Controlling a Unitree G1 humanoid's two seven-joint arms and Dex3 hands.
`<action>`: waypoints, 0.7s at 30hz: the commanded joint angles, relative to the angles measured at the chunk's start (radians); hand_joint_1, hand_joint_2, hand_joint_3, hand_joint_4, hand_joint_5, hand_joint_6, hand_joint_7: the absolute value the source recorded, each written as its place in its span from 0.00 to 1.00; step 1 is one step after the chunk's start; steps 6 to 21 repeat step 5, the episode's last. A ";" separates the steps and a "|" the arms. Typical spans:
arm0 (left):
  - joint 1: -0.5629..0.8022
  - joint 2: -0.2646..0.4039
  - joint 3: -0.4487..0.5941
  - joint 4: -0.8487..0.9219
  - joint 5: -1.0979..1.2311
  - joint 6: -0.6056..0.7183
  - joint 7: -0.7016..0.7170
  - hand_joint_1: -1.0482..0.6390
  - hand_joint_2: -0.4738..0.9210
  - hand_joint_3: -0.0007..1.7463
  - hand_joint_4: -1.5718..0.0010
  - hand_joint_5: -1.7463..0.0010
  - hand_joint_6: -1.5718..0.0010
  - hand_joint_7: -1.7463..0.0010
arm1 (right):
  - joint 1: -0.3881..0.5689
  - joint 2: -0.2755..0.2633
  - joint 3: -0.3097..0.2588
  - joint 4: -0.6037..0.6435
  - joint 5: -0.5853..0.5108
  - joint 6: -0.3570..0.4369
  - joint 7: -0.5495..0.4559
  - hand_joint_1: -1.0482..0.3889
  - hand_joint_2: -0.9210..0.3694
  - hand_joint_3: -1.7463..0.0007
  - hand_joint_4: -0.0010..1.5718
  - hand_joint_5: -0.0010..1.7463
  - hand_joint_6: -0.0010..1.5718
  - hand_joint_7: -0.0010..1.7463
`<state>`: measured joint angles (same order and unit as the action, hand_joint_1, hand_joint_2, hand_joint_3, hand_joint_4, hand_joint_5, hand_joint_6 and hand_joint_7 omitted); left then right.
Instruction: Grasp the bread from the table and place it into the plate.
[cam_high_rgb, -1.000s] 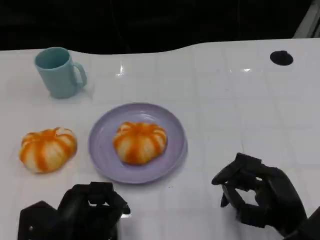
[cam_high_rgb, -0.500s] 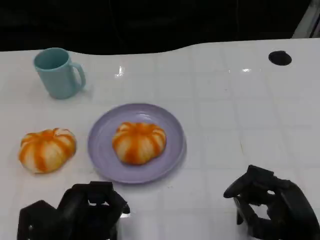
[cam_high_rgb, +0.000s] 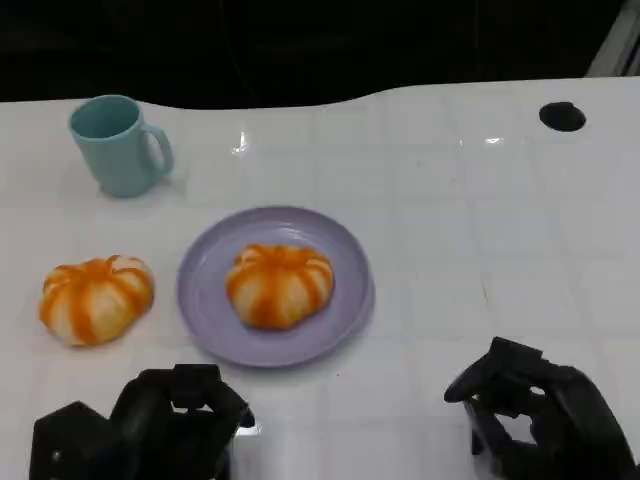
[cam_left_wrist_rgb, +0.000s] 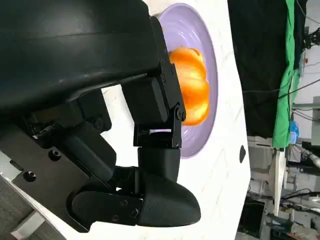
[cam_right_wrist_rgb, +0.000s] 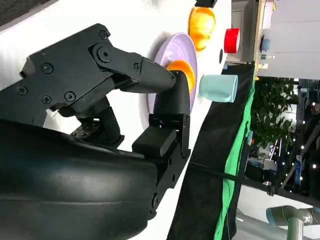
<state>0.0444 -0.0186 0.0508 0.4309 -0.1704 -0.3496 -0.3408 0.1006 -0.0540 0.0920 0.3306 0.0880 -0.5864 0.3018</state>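
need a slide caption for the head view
One bread on the purple plate, another bread left beside it.

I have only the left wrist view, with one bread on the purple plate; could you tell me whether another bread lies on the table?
Observer: Yes, a second bread lies on the table, on the robot's left of the plate and apart from it.
Operator: Thank you. Is the right hand holding anything?
Observer: No, the right hand sits at the near right, fingers curled in, empty.
Operator: Is anything else near that bread?
Observer: A teal mug stands upright beyond it.
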 joint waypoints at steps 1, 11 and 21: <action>0.001 0.019 0.005 0.005 0.008 -0.006 0.007 0.00 0.73 0.40 0.00 0.29 0.12 0.51 | 0.000 -0.006 -0.010 0.003 -0.006 -0.015 -0.002 0.40 0.15 0.60 0.50 0.98 0.54 0.70; 0.002 0.017 0.004 0.000 0.007 -0.002 0.009 0.00 0.73 0.39 0.00 0.29 0.12 0.51 | 0.001 -0.006 -0.010 0.000 0.001 -0.011 0.002 0.41 0.14 0.61 0.50 0.99 0.54 0.69; 0.002 0.017 0.004 0.000 0.007 -0.002 0.009 0.00 0.73 0.39 0.00 0.29 0.12 0.51 | 0.001 -0.006 -0.010 0.000 0.001 -0.011 0.002 0.41 0.14 0.61 0.50 0.99 0.54 0.69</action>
